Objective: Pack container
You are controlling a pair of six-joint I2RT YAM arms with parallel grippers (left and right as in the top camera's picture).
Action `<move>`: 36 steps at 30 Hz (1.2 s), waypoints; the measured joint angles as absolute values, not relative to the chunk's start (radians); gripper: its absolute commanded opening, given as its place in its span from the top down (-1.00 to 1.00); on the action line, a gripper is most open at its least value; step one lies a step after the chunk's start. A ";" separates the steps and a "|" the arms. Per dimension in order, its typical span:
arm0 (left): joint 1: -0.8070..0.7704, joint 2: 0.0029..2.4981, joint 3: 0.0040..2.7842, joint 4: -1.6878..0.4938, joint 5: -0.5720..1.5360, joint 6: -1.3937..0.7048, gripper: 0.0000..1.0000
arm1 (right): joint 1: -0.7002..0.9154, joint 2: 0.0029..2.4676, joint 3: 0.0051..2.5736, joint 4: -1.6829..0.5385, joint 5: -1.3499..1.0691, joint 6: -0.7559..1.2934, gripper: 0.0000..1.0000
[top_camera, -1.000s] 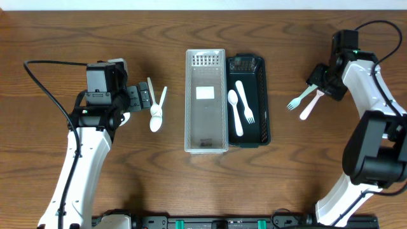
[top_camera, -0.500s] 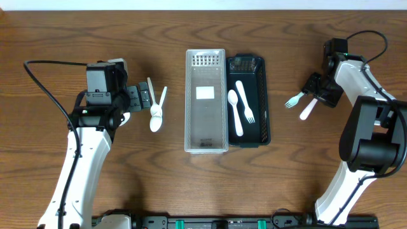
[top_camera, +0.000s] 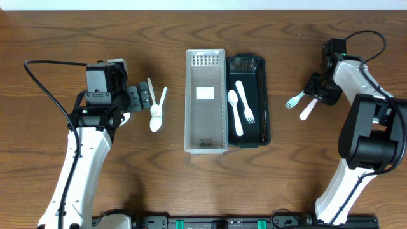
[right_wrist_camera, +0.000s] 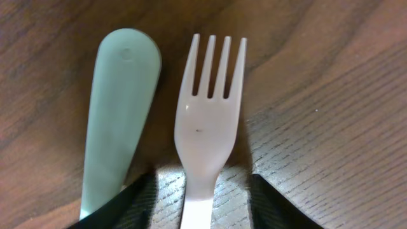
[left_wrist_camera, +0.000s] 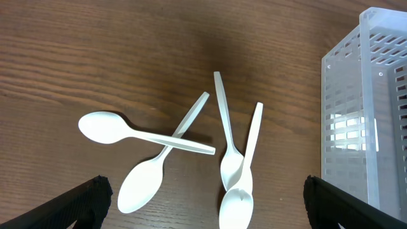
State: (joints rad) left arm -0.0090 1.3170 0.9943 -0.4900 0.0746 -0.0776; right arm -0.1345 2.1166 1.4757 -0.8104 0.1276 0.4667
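Note:
A clear slotted container (top_camera: 206, 143) stands mid-table, with a black tray (top_camera: 263, 102) against its right side holding a white spoon (top_camera: 234, 111) and a white fork (top_camera: 245, 102). Several white spoons (top_camera: 156, 109) lie left of it and also show in the left wrist view (left_wrist_camera: 162, 135). My left gripper (top_camera: 144, 98) (left_wrist_camera: 210, 205) hangs open high above them. On the right lie a pale fork (top_camera: 294, 100) (right_wrist_camera: 212, 121) and a pale green utensil (top_camera: 308, 110) (right_wrist_camera: 119, 108). My right gripper (top_camera: 316, 90) (right_wrist_camera: 202, 207) is open, low on the table, its fingers either side of the fork's neck.
The clear container's corner shows at the right edge of the left wrist view (left_wrist_camera: 375, 114). A black cable (top_camera: 44, 83) loops from the left arm, and another (top_camera: 375, 35) from the right arm. Bare wood surrounds both utensil groups.
My right gripper has shifted left and down onto the fork and the pale green utensil. The left arm has not moved.

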 measured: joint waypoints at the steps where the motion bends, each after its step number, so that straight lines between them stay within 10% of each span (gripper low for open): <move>1: -0.009 1.317 0.994 -0.490 0.075 -0.078 -0.96 | -0.134 2.117 1.476 -0.809 0.128 0.468 0.15; 11: -0.009 1.317 0.994 -0.490 0.075 -0.078 -0.96 | -0.144 2.090 1.413 -0.730 0.115 0.471 0.12; 27: -0.009 1.317 0.994 -0.490 0.075 -0.078 -0.96 | -0.154 2.070 1.384 -0.710 0.107 0.488 0.95; 36: -0.009 1.317 0.994 -0.490 0.075 -0.078 -0.96 | -0.125 1.916 1.357 -0.803 0.092 0.462 0.97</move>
